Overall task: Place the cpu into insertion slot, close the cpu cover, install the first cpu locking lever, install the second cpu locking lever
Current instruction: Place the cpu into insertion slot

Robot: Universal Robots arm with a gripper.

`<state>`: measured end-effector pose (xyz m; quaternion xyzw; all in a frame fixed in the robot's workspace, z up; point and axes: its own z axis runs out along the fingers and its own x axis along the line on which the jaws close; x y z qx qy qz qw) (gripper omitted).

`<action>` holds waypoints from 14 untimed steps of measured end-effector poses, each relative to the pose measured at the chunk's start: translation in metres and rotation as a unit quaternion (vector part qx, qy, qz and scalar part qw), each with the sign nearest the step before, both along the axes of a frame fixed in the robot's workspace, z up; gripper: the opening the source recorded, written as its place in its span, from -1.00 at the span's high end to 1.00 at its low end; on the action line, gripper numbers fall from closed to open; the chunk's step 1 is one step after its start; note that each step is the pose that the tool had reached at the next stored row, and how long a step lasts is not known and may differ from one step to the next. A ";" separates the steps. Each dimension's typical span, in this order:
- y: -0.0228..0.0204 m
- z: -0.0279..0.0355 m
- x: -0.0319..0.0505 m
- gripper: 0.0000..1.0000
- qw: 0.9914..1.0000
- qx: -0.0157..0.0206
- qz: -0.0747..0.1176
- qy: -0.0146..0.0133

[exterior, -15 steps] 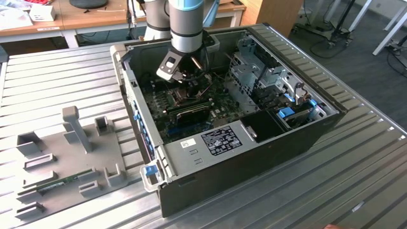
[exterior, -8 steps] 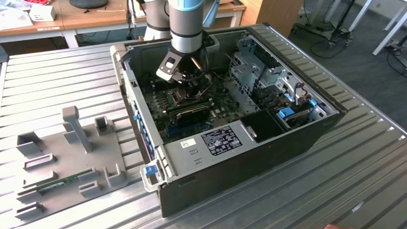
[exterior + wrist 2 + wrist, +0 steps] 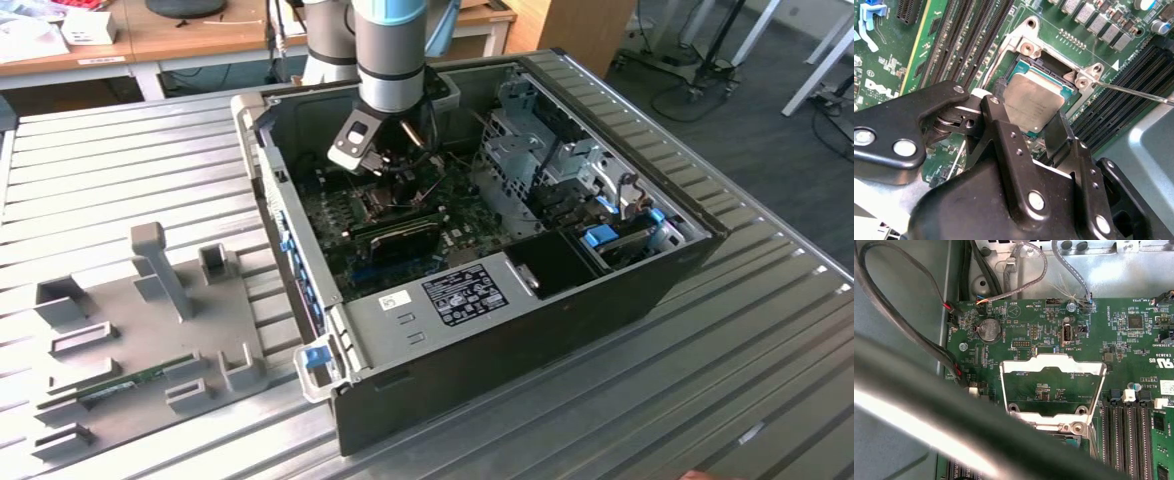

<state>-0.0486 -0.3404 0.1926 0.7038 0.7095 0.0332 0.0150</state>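
Fingers (image 3: 1001,135) spread, one tip on either side of the cpu (image 3: 1034,102), and pinching it by the look of things! The cpu is still held over the slot (image 3: 1020,46), silver face up, so step one isn't done yet. The cover (image 3: 1054,364) stands raised in the first wrist view, board showing through its window: not closed yet. One lever (image 3: 1134,92) pokes out free beside the slot, so I'd say both levers are left to do. In the exterior view the arm (image 3: 390,60) reaches down into the case (image 3: 627,120). The drive cage (image 3: 534,140) is at three o'clock of the arm, and it all sits on the desk (image 3: 134,130).
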 end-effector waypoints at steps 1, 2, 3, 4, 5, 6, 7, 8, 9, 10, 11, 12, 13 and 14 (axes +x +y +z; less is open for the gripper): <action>0.0000 0.0000 0.0000 -0.08 1.000 0.000 0.000 0.000; 0.0000 -0.0001 0.0000 -0.08 1.000 0.000 0.000 0.000; 0.0000 -0.0001 0.0000 -0.08 1.000 0.000 0.000 0.000; 0.0000 -0.0001 0.0000 -0.08 1.000 0.000 0.000 0.000; 0.0000 -0.0001 0.0000 -0.08 1.000 0.000 0.000 0.000; 0.0000 -0.0001 0.0000 -0.08 1.000 0.000 0.000 0.000; 0.0000 -0.0001 0.0000 -0.08 1.000 0.000 0.000 0.000; 0.0000 -0.0001 0.0000 -0.08 1.000 0.000 0.000 0.000; 0.0000 -0.0001 0.0000 -0.08 1.000 0.000 0.000 0.000; 0.0000 -0.0001 0.0000 -0.08 1.000 0.000 0.000 0.000; 0.0000 -0.0001 0.0000 -0.08 1.000 0.000 0.000 0.000; 0.0000 -0.0001 0.0000 -0.08 1.000 0.000 0.000 0.000; 0.0000 -0.0002 0.0000 -0.08 1.000 0.000 0.000 0.000; 0.0000 -0.0002 0.0000 -0.08 1.000 0.000 0.000 0.000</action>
